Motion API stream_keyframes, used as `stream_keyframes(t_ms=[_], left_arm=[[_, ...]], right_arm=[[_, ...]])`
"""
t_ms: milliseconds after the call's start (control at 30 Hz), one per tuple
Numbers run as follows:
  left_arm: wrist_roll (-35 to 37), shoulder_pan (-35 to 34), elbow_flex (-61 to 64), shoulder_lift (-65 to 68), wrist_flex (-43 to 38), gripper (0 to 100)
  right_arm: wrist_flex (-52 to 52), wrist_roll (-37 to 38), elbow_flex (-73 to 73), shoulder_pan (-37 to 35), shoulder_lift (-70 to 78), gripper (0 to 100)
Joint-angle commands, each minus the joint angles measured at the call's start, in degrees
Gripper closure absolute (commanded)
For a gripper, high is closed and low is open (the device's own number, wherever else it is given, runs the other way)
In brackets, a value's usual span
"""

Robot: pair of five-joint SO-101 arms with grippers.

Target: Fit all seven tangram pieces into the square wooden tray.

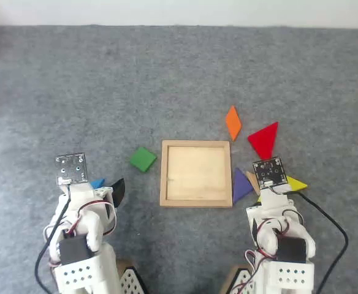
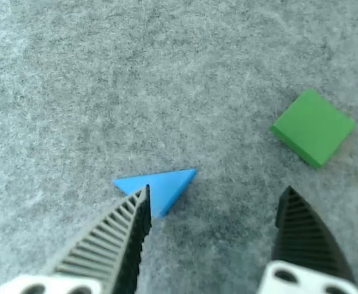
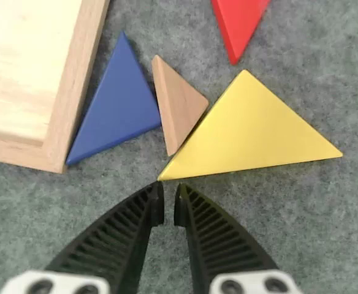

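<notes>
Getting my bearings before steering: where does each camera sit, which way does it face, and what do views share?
High view: fixed above the table, looking down on the tray; left arm and right arm show.
Left wrist view: on the left arm, looking down at blue triangle and green square; open left pincer shows.
Right wrist view: on the right arm, looking down at yellow triangle near the tray; shut right pincer shows.
Shared: green square, in high and left wrist views.
</notes>
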Motion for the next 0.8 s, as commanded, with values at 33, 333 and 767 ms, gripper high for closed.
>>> stream_keyframes(t_ms=[33,333,767], left_arm=[[-0.35,0.35,-0.66,-1.05,-0.18,68],[-0.62,0.35,-0.66,-1.05,-0.62,68],[-18.46,0.09,-7.08,-1.05,-4.40,68]], right_arm=[[0.31,0.62,0.53,0.48,-0.75,94.6],[-2.77,8.35,0.44,1.01,-0.84,94.8],[-2.59,15.03,-1.05,7.25,-0.57,94.7]])
